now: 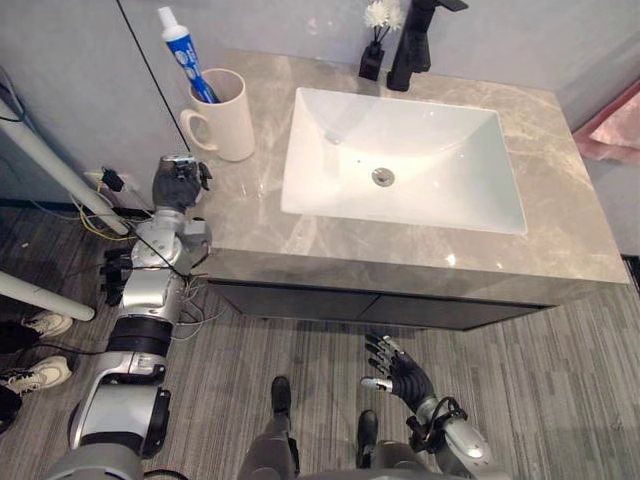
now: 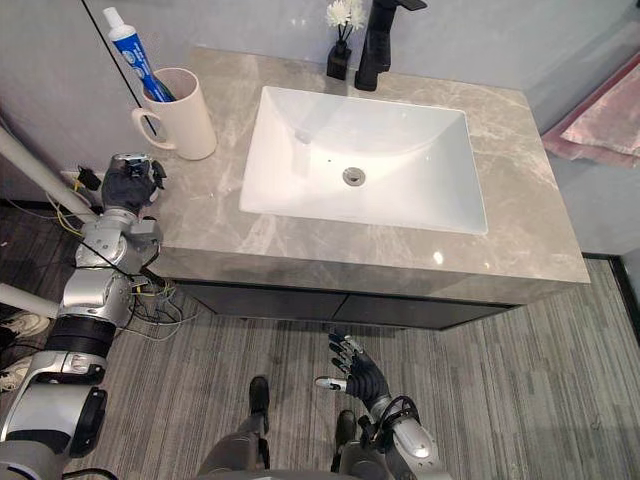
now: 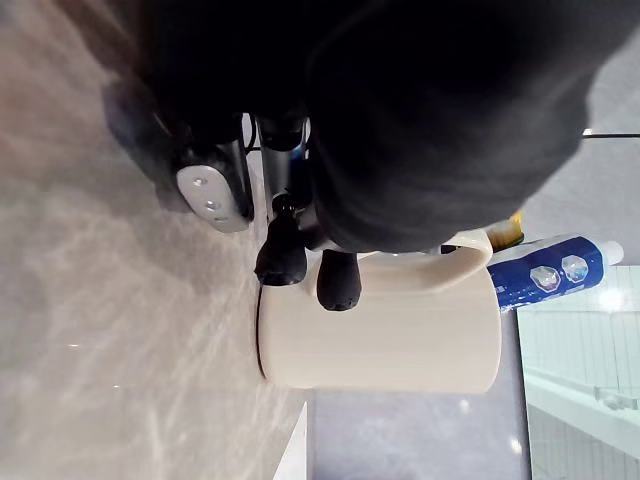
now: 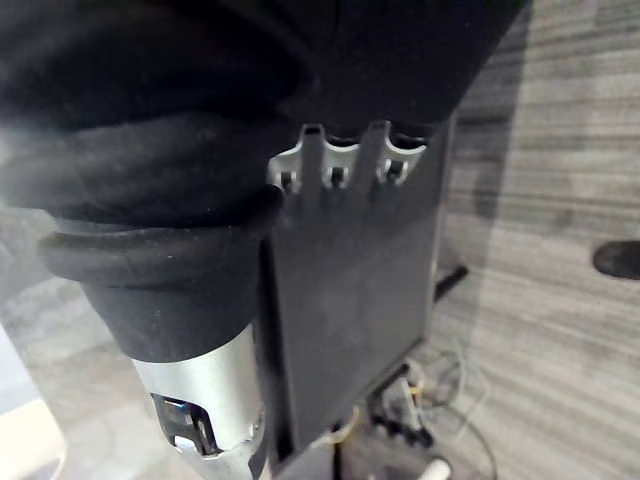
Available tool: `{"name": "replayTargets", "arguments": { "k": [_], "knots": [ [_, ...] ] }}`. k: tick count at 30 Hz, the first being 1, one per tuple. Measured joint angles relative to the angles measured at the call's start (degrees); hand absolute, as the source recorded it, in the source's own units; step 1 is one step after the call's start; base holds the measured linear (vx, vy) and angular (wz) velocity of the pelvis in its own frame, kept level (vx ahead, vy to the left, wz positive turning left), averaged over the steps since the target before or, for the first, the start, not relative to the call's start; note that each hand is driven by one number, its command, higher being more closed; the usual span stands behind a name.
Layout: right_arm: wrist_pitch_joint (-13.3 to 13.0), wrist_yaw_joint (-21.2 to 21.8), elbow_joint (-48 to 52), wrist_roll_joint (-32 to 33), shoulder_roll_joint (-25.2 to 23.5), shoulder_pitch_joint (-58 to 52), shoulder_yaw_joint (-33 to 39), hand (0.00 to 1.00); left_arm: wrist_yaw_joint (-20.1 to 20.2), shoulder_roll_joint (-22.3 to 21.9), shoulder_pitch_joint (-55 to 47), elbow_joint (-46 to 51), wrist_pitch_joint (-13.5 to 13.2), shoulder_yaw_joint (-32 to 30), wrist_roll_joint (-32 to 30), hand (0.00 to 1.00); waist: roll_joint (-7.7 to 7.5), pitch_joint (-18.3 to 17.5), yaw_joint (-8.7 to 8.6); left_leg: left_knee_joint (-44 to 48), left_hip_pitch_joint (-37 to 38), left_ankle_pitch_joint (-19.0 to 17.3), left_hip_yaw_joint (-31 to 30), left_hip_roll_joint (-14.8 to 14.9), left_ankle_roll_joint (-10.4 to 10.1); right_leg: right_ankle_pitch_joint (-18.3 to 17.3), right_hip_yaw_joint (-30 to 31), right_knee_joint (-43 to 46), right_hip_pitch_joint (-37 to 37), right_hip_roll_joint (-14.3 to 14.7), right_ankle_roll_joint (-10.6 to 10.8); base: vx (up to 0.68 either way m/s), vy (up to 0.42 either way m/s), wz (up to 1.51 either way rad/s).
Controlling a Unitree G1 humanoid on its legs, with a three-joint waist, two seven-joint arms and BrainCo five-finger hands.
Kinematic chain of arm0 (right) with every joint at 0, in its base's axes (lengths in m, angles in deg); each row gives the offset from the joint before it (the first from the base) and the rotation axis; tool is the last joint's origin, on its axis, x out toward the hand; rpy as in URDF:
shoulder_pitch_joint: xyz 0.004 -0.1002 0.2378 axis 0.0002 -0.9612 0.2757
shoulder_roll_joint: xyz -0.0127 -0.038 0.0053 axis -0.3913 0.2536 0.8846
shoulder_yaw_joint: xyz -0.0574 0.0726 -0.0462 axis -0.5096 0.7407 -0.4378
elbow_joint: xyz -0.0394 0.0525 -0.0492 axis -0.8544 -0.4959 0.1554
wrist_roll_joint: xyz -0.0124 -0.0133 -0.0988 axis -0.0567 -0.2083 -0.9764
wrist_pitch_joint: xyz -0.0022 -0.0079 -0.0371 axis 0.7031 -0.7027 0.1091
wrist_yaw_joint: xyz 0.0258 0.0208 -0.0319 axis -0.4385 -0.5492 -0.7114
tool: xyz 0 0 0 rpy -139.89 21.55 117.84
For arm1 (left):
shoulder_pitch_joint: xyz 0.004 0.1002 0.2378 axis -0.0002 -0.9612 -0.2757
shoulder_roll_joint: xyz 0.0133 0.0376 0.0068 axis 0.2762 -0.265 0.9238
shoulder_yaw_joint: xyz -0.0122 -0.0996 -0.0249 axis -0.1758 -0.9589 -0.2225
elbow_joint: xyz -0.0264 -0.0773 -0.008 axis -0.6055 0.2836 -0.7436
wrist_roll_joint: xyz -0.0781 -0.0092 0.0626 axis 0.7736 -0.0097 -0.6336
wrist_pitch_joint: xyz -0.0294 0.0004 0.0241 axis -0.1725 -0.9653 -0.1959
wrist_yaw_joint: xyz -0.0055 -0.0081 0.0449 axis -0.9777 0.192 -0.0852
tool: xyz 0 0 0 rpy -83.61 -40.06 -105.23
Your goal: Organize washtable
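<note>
The marble desk (image 1: 560, 200) carries a white sink (image 1: 420, 150) set into its middle, with a round drain (image 1: 383, 176) in the basin. At 12 o'clock, against the wall, stands a black faucet (image 1: 412, 45), and just beside it, toward 11 o'clock, a small black vase (image 1: 372, 58) holds a white flower (image 1: 383, 14). At the 10 o'clock corner a cream mug (image 1: 228, 125) stands upright with its handle turned toward the desk's 9 o'clock edge, and a blue and white toothpaste tube (image 1: 182, 50) leans in it, cap up. The left robot hand (image 1: 180, 182) sits at the 9 o'clock edge of the desk, just beside the mug on its handle side. In the left wrist view it comes close against the mug's wall by the handle, but I cannot tell whether it touches; its fingers are nearly closed. The right robot hand (image 1: 400, 372) hangs at 6 o'clock, below the desk's dark cabinet front (image 1: 400, 308) and over the grey striped floor (image 1: 560, 380), wide open with its fingers spread and holding nothing. A person's white shoes (image 1: 40, 322) show on the floor well off at 8 o'clock.
</note>
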Motion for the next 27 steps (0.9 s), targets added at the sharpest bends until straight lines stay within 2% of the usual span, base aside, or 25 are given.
{"name": "replayTargets", "arguments": {
  "k": [13,17,27],
  "knots": [
    [-0.01,-0.01,0.51,-0.03,-0.05,-0.05,-0.04,0.00,-1.01,0.01,2.83,0.00,0.75,0.10,-0.32,1.00,-0.22,0.13,0.01,0.00,-0.87,0.01,0.05,0.01,0.01,0.06,0.05,-0.21,-0.83,0.06,-0.08,0.00,0.000,0.00],
    [-0.03,-0.06,0.54,-0.02,-0.21,-0.05,-0.04,0.00,-1.01,0.53,5.25,-0.02,0.89,0.40,-0.29,1.00,-1.04,0.64,0.04,0.00,-1.28,0.01,-0.01,0.09,0.01,0.12,0.06,-0.25,-1.20,0.14,-0.17,0.00,0.000,0.00],
    [-0.17,-0.53,0.56,0.00,-1.15,0.05,-0.03,0.00,-0.98,3.32,9.02,-0.06,0.88,2.51,-0.18,1.00,-1.95,1.42,-0.08,0.02,-2.17,0.01,0.55,0.06,0.02,0.49,0.45,-0.91,-2.04,0.11,-0.23,0.00,0.000,-0.01]
  ]
}}
